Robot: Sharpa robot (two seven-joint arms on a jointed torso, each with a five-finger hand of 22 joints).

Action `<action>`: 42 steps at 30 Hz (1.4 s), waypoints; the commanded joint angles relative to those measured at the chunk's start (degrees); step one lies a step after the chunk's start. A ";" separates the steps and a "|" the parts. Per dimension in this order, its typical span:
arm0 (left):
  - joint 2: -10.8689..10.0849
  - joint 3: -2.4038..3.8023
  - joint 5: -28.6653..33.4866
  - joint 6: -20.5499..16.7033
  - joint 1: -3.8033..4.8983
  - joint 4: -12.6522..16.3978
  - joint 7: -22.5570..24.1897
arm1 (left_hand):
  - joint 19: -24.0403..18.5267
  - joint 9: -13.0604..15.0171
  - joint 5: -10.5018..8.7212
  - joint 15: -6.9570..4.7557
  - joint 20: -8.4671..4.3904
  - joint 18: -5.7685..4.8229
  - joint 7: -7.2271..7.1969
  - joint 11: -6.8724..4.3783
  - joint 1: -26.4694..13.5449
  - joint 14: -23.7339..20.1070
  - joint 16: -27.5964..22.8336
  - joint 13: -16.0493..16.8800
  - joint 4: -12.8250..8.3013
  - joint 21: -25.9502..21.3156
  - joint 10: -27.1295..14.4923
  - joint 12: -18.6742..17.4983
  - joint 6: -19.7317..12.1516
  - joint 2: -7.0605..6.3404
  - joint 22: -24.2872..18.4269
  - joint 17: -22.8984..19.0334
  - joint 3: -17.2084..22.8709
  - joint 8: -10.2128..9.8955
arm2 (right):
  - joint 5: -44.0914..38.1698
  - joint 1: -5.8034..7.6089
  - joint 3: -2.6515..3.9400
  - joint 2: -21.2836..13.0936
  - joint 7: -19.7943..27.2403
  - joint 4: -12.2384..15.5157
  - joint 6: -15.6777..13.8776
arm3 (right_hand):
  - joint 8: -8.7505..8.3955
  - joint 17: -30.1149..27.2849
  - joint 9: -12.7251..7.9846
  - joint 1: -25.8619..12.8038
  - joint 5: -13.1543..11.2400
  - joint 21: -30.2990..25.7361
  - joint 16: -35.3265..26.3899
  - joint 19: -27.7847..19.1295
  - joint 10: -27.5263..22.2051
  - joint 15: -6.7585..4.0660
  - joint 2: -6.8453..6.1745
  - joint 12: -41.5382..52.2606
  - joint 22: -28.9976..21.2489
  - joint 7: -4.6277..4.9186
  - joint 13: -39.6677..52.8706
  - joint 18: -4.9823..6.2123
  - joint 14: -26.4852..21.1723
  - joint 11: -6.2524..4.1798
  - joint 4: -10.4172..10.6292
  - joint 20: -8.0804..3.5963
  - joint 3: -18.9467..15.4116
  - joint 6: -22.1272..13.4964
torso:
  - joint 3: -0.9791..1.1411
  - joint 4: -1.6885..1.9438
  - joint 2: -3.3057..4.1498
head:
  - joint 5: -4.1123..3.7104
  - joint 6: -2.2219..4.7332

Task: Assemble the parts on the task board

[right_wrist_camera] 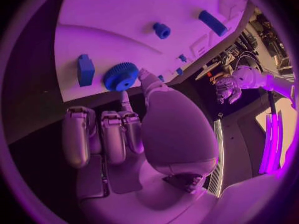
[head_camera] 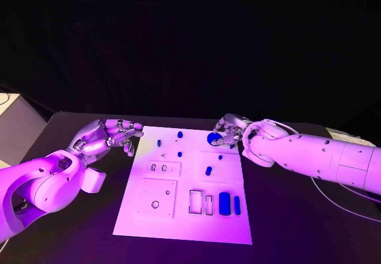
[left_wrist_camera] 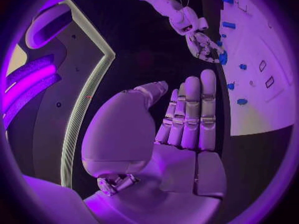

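At the task board's (head_camera: 183, 220) far edge, right hand (head_camera: 226, 132) pinches a gear (head_camera: 214, 138) (left hand (head_camera: 111, 137) spread).

The white task board (head_camera: 186, 220) lies flat on the black worktop (head_camera: 301, 231), a long plate with shallow rectangular recesses outlined on its near half. A blue toothed gear (head_camera: 214, 138) sits at the board's far right edge, the right hand's fingers (head_camera: 224, 132) touching it. Near the gear lies a squarish blue block (right_wrist_camera: 85, 69). A small blue ring-shaped piece (right_wrist_camera: 162, 30) rests farther in on the board. Two blue bars (head_camera: 224, 203) lie side by side to the right of the near slots, and small blue pegs (head_camera: 179, 134) dot the far half.
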 commanded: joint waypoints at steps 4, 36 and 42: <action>0.09 0.05 -0.10 0.72 0.10 0.06 0.47 | -0.46 0.05 -0.16 0.05 -0.09 0.36 -0.09 0.00 -0.44 -0.31 0.25 0.08 -0.16 0.31 -0.42 0.32 -0.19 0.03 0.05 -0.07 0.11 0.14 | -3.38 -0.34 -0.08 0.46 -1.30 -0.60 -0.06 | 0.36 12.52 0.01 1.08 0.35 0.30 0.37 2.32 6.10 0.28 0.26 0.19 5.75 0.00 15.07 -0.86 5.62 0.27 0.31 0.25 0.57 0.41 | 0.01 0.00 0.03 | 0.08 -0.20; 0.50 0.05 -0.92 0.94 0.10 -0.28 -0.06 | -0.61 0.08 -0.15 0.08 -0.08 0.36 -0.01 0.05 -0.51 -0.36 0.29 0.10 -0.12 0.55 -0.53 0.33 -0.23 0.23 0.20 -0.10 0.23 0.15 | -3.19 -0.58 -0.08 0.79 -0.99 -1.78 1.36 | 1.07 12.50 0.10 1.89 2.07 1.43 0.37 2.77 6.10 0.18 1.15 0.19 7.23 -0.17 15.07 -1.17 5.61 0.12 0.90 0.18 2.66 1.25 | 0.02 0.04 0.05 | -0.02 -0.37; 0.55 0.05 -1.02 1.03 0.10 -0.33 -0.21 | -0.61 0.08 -0.15 0.08 -0.08 0.36 -0.01 0.05 -0.51 -0.36 0.29 0.10 -0.12 0.55 -0.53 0.33 -0.23 0.23 0.20 -0.10 0.23 0.15 | -3.18 -0.84 -0.08 0.93 -1.03 -2.09 4.25 | 1.20 12.47 0.05 2.11 1.90 1.49 0.36 2.76 6.10 0.07 1.39 0.19 7.34 -0.30 15.07 -1.18 5.60 -0.01 1.05 0.11 3.92 1.78 | -0.04 0.03 0.01 | 0.01 -0.57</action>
